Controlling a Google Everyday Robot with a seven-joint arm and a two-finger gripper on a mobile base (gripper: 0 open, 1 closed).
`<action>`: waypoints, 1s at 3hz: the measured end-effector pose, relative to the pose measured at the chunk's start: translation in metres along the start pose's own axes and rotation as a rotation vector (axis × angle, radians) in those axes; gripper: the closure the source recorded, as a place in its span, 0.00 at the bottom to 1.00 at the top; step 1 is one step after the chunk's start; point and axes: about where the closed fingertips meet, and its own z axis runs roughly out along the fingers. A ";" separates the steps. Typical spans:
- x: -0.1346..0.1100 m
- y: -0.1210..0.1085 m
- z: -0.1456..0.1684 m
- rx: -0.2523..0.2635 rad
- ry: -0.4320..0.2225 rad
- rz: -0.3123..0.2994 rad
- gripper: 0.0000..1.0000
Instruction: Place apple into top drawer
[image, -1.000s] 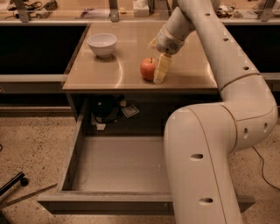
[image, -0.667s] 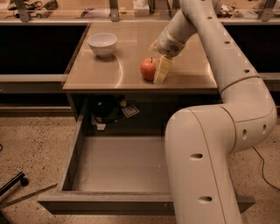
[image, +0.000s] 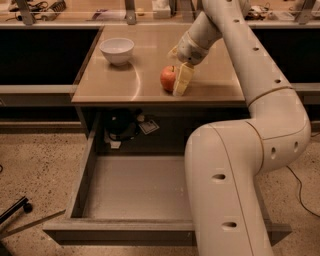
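Note:
The red-orange apple (image: 168, 78) sits on the tan tabletop (image: 125, 80), near its front edge and right of centre. My gripper (image: 180, 82) reaches down from the cream arm and is right against the apple's right side, at tabletop height. The top drawer (image: 135, 187) is pulled wide open below the table, and its grey floor is bare. My arm's big lower link (image: 225, 190) hides the drawer's right part.
A white bowl (image: 117, 50) stands at the back left of the tabletop. Dark objects and a small card (image: 149, 126) lie in the recess behind the drawer. A black-wheeled leg (image: 15, 209) rests on the speckled floor at lower left.

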 end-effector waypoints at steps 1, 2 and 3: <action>-0.010 -0.002 0.002 -0.003 -0.004 -0.024 0.00; -0.013 -0.002 0.003 -0.006 -0.006 -0.030 0.00; -0.013 -0.002 0.003 -0.006 -0.006 -0.030 0.19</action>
